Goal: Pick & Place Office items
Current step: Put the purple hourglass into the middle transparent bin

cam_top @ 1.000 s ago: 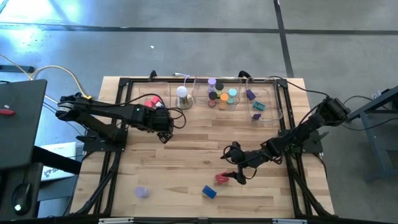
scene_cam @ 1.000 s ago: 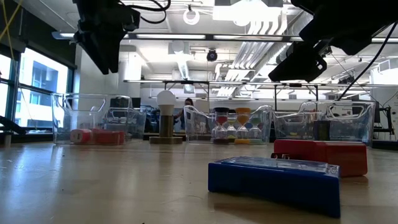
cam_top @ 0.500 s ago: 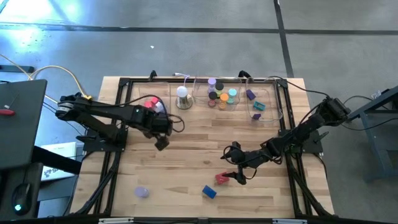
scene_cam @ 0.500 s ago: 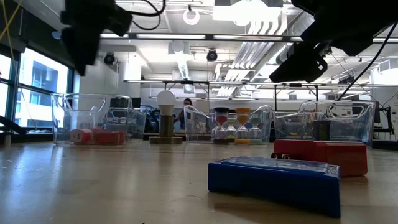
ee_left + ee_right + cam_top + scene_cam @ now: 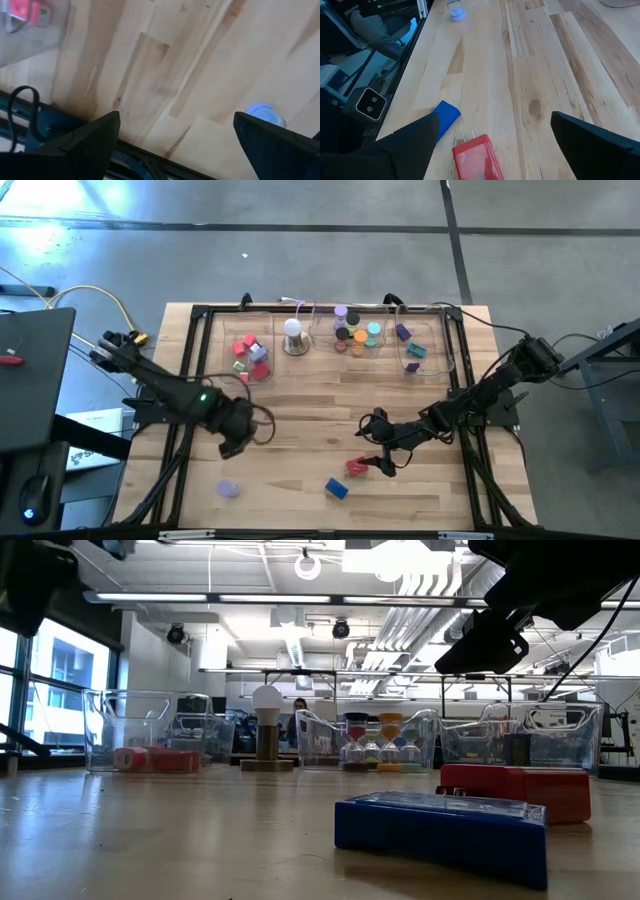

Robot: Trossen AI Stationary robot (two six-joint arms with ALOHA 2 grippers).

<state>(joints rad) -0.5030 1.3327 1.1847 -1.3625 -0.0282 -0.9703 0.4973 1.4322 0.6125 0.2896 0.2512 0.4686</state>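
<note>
Overhead, a wooden bench (image 5: 300,410) carries two dark arms and scattered office items.
Left claw (image 5: 232,448): fingers apart and empty, hanging over the bench toward its near-left part.
Right claw (image 5: 381,465): fingers apart and empty, poised right of centre, just beside the red block.
Red block (image 5: 357,468): lies flat on the bench right at the right claw's fingertips; in the right wrist view it sits between the two dark fingers, close in, metal prongs showing at its far end, long axis running roughly along the claw's line of sight.
Blue block (image 5: 336,488): near the red block, a little nearer the bench's front edge and to its left.
Lilac sand timer: alone near the front-left corner, just ahead of the left claw; the left wrist view shows it by that claw's right finger, farther off.
Trays: clear plastic trays (image 5: 355,332) along the back edge already hold many coloured pieces; a white dome lamp (image 5: 293,330) stands between them.
Nearer arm: right arm for the red block, left arm for the lilac sand timer.
Likely next move: the left claw lowers and closes on the lilac sand timer.
</note>
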